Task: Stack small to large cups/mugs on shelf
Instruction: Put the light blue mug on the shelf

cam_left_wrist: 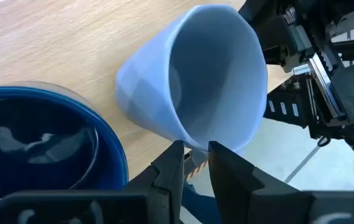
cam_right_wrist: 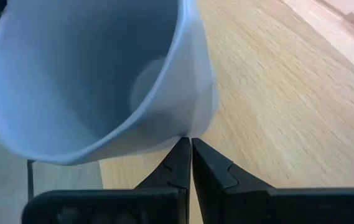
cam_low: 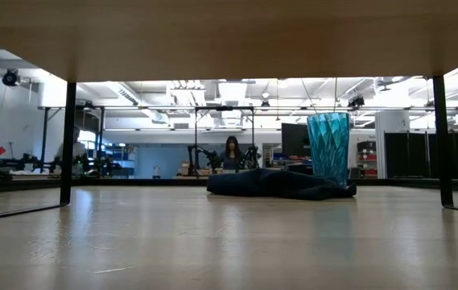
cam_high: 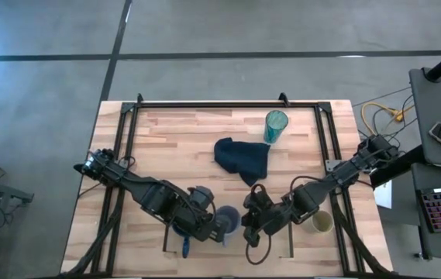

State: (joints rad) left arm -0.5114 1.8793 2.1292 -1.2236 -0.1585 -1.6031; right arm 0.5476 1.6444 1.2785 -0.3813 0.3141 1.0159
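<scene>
The small grey-blue cup [cam_high: 229,219] stands mouth up and tilted near the table's near edge, between my left gripper [cam_high: 214,225] and my right gripper [cam_high: 249,222]; neither holds it. The dark blue mug [cam_high: 183,229] sits under my left arm, close beside the cup, and also shows in the left wrist view [cam_left_wrist: 46,149]. The beige cup [cam_high: 321,223] stands upright to the right. The teal tumbler [cam_high: 276,125] stands upright at the far side. The shelf board [cam_low: 212,32] spans the top of the low view. My left gripper is slightly open and empty by the cup's rim [cam_left_wrist: 196,144], on the side toward the table's left. The fingers slant down from the left. The cup is tilted with its mouth upward; I cannot tell whether its base rests on the wood. My right gripper is shut and empty beside the cup, on the side toward the table's right. The fingers slant down from the right.
A crumpled dark blue cloth [cam_high: 242,159] lies mid-table, just near of the tumbler. Dark rails [cam_high: 119,155] run along the left and right sides. The shelf's dark legs [cam_low: 68,141] stand in the low view. A person shows far off in the room.
</scene>
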